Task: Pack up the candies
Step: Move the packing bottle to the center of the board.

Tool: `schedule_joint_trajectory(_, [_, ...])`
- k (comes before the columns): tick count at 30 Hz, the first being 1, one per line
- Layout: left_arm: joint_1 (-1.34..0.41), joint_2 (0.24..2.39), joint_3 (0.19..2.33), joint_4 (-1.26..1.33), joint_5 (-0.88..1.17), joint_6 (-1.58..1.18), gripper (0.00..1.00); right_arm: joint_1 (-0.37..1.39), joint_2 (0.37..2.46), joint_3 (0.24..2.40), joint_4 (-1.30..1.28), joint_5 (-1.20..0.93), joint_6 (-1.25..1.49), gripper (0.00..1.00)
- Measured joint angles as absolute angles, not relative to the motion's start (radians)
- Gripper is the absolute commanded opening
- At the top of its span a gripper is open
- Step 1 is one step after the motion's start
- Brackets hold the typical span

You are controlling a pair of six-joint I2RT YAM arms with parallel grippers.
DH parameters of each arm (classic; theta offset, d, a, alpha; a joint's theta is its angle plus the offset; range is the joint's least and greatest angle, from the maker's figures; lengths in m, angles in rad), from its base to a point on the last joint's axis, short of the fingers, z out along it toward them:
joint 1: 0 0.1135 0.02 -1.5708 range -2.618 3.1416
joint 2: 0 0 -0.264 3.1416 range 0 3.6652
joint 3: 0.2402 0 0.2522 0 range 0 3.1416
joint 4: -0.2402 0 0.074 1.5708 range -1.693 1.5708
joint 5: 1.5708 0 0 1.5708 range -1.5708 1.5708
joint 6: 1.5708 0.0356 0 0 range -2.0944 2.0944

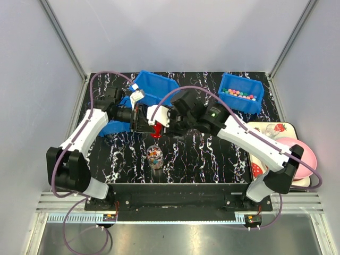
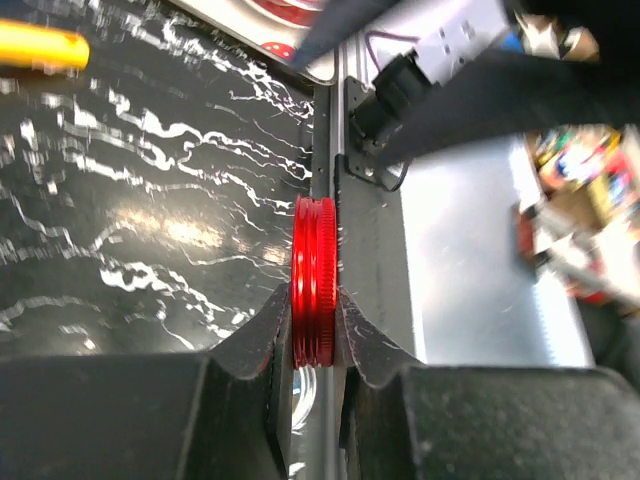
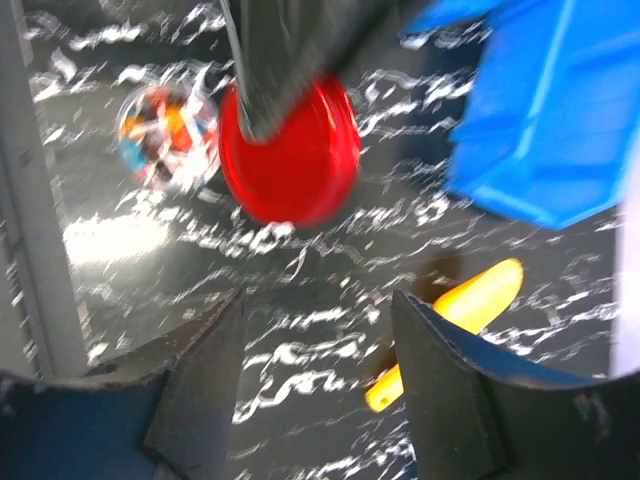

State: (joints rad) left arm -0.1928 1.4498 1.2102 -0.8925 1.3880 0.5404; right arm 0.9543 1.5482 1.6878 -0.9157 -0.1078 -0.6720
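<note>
Two pincers meet over the middle of the black marbled table [image 1: 212,154], and I read them differently. On my left wrist feed the left gripper [image 2: 315,312] is clamped on the red lid [image 2: 315,265]. The lid stands on edge between the pads, one flat face against each, its ribbed rim toward the camera. The right gripper [image 3: 318,300] has its fingers well apart with nothing between them. Through the gap I see only table and the yellow scoop [image 3: 455,305] lying flat on it; the lid hangs beyond the fingertips, clear of them.

The candies [image 1: 154,154] sit in two places. Some are heaped in the clear jar [image 1: 154,165], which stands upright on the table just nearer the bases than the lid, mouth facing the overhead camera. The rest lie in the blue bin [image 1: 241,107] at the far right, in a band running along the bin's length. Single pieces are too small for me to tell which way they point.
</note>
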Motion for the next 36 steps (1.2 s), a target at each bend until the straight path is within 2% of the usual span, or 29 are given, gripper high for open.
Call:
schedule_joint_trajectory(5, [-0.182, 1.491, 1.217, -0.764, 1.339, 0.242, 0.0, 1.016, 1.59, 1.689, -0.819, 0.002, -0.654, 0.75])
schedule_joint_trajectory(10, [-0.178, 1.528, 1.217, -0.664, 1.297, 0.039, 0.0, 1.04, 1.651, 1.695, -0.775, 0.067, -0.622, 0.77])
schedule_joint_trajectory(24, [-0.176, 1.556, 1.22, -0.609, 1.303, -0.076, 0.0, 1.04, 1.736, 1.715, -0.717, 0.139, -0.568, 0.79])
schedule_joint_trajectory(31, [-0.176, 1.556, 1.22, -0.602, 1.315, -0.08, 0.0, 1.04, 1.737, 1.715, -0.701, 0.154, -0.569, 0.75])
schedule_joint_trajectory(34, [-0.176, 1.555, 1.22, -0.598, 1.317, -0.08, 0.0, 1.04, 1.737, 1.715, -0.701, 0.15, -0.569, 0.69])
schedule_joint_trajectory(36, [-0.176, 1.555, 1.22, -0.596, 1.319, -0.08, 0.0, 1.04, 1.737, 1.715, -0.701, 0.146, -0.57, 0.61])
